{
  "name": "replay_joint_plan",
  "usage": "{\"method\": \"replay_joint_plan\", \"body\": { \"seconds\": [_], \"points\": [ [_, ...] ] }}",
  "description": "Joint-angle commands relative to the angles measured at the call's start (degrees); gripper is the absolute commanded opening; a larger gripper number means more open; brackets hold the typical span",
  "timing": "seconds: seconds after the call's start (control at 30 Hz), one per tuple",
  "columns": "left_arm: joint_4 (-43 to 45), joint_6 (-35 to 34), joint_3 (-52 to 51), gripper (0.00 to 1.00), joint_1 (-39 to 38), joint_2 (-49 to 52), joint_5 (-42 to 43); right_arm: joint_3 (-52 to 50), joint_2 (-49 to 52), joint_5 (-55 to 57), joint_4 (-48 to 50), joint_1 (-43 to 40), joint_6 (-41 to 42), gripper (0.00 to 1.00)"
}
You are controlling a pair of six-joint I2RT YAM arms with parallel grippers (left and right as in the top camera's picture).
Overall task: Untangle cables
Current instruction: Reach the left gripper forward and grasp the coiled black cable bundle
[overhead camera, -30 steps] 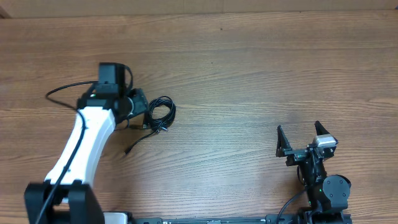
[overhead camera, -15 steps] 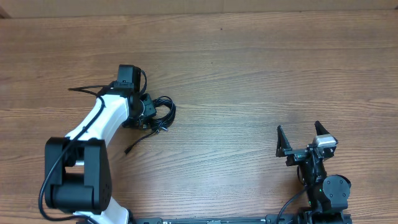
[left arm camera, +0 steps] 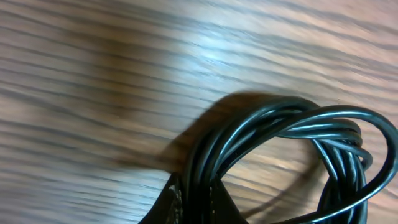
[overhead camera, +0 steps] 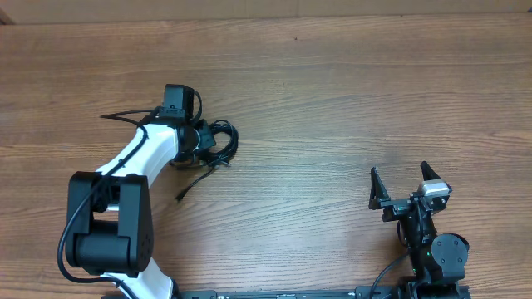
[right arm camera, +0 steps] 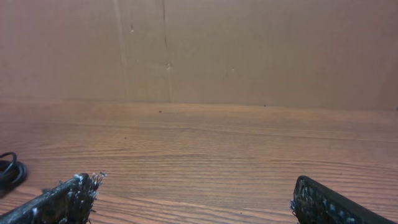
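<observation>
The cables (overhead camera: 221, 141) lie as a small bunch of thin black loops left of the table's middle, with one loose end (overhead camera: 186, 190) trailing toward the front. My left gripper (overhead camera: 203, 144) sits at the bunch's left side, shut on several strands. In the left wrist view the glossy loops (left arm camera: 280, 124) fill the lower right, and strands run down between my dark fingertips (left arm camera: 174, 205) at the bottom edge, where the left gripper (left arm camera: 199, 208) pinches them. My right gripper (overhead camera: 405, 184) stands open at the front right, far from the cables, with nothing between its fingers (right arm camera: 62, 199).
The wooden table (overhead camera: 332, 100) stretches bare between the two arms. A cardboard wall (right arm camera: 199, 50) rises behind its far edge. In the right wrist view a bit of the black cables (right arm camera: 9, 171) shows at the far left. The arm's own black wire (overhead camera: 125, 115) sticks out leftward.
My left arm swung right onto the bunch and its gripper went from open to shut on the strands. The bunch and its loose end shifted slightly toward the far side. The right arm stayed still.
</observation>
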Motion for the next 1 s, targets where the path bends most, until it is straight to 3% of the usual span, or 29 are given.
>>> {"method": "replay_joint_plan", "body": {
  "seconds": [0.0,0.17,0.4,0.43,0.53,0.63,0.8,0.97],
  "points": [
    [0.2,0.55,2.27,0.04,-1.75,0.81,11.45,-0.61,-0.52,0.55,0.33,-0.04,-0.24,1.0],
    [0.28,5.22,2.86,0.04,-5.27,0.81,18.47,-0.61,-0.52,0.55,0.33,-0.04,-0.22,1.0],
    [0.63,2.34,3.5,0.04,-10.64,0.81,12.81,-0.61,-0.52,0.55,0.33,-0.04,-0.24,1.0],
    [0.66,3.34,4.0,0.04,-11.56,0.81,12.74,-0.61,-0.52,0.55,0.33,-0.04,-0.24,1.0],
    [0.33,15.13,5.53,0.06,-14.82,0.81,12.59,-0.61,-0.52,0.55,0.33,-0.04,-0.24,1.0],
    [-0.22,22.18,5.86,0.09,-18.38,0.81,6.69,-0.61,-0.52,0.55,0.33,-0.04,-0.24,1.0],
    [-2.71,22.62,5.86,0.04,-24.26,0.83,-9.92,-0.61,-0.52,0.55,0.33,-0.04,-0.24,1.0],
    [-4.15,22.62,5.86,0.04,-27.32,0.83,-11.69,-0.61,-0.52,0.55,0.33,-0.04,-0.24,1.0]
  ]
}}
